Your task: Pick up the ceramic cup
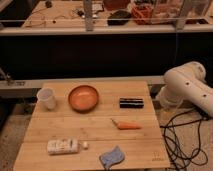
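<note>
The ceramic cup (46, 98) stands upright on the bench (100, 136), just to the left of the orange bowl (83, 97), apart from it and close to the bench's left edge. The robot's white arm (186, 90) sits folded well to the right of the bowl, beyond the bench's right edge. The claw itself is out of sight, so I cannot tell how far open it is or whether it holds anything. With the cup untouched, the job looks to be at its very start: the reach has not begun. The next move seems to call for a long sweep across the bench, over or past the bowl, to arrive above the cup. A dark block (131, 103) lies to the right of the bowl and a carrot (128, 125) to its lower right, both probably beneath that path, so the approach should stay high. The bowl's nearness to the cup leaves little room on that side, so the descent should be straight down from above.
</note>
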### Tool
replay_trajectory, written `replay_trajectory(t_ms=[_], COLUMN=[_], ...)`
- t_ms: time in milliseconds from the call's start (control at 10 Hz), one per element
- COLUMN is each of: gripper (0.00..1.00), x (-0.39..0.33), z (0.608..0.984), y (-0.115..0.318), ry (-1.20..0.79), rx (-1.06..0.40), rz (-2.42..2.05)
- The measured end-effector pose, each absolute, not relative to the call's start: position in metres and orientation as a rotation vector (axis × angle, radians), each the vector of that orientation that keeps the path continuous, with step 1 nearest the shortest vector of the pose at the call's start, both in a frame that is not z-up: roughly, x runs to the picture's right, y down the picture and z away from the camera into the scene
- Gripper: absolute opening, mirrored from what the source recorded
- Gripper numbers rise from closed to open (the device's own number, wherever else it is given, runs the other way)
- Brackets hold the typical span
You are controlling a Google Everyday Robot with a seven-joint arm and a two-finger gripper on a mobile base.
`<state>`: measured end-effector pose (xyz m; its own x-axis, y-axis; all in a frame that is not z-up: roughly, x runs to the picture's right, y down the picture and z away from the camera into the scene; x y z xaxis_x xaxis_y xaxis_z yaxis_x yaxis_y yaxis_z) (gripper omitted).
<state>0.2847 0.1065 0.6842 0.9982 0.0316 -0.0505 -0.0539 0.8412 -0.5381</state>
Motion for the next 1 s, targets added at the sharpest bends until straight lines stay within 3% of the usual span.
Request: replay_trajectory(t_ms=[1000], gripper=[0.80], x=[0.214], z=[0.676], y=[0.079], ry=[0.025], rx=[-0.553], rz=[-0.098])
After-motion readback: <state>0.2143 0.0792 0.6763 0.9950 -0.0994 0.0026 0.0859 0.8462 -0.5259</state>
